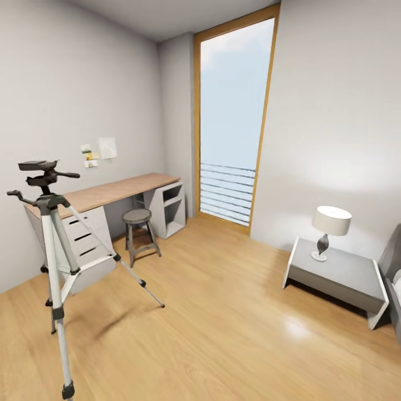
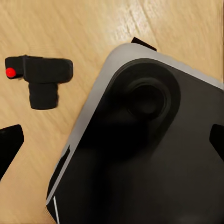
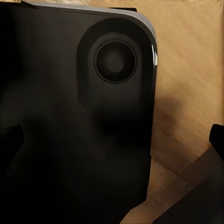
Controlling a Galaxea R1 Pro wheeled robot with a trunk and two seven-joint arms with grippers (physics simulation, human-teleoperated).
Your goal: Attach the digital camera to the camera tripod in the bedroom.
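At the left of the head view the camera tripod (image 1: 53, 253) stood on the wood floor (image 1: 223, 334), its black head bare. Behind it was a desk (image 1: 111, 192) with shut drawers, a stool (image 1: 139, 231) and open cubbies (image 1: 172, 206); I could not see what they held. At the right a lamp (image 1: 329, 231) sat on a low table (image 1: 340, 273). In the left wrist view the digital camera (image 2: 41, 80) lay on the floor beside the robot's dark base (image 2: 149, 154). Both grippers' fingertips (image 2: 9, 147) (image 3: 217, 135) sat wide apart, holding nothing.

Light wood floor (image 1: 223, 312): camera tripod (image 1: 53, 250) near the desk (image 1: 111, 192), round stool (image 1: 138, 228) beside it, grey bedside table (image 1: 340, 273) by the right wall. Digital camera (image 2: 42, 79) lay directly on the boards.
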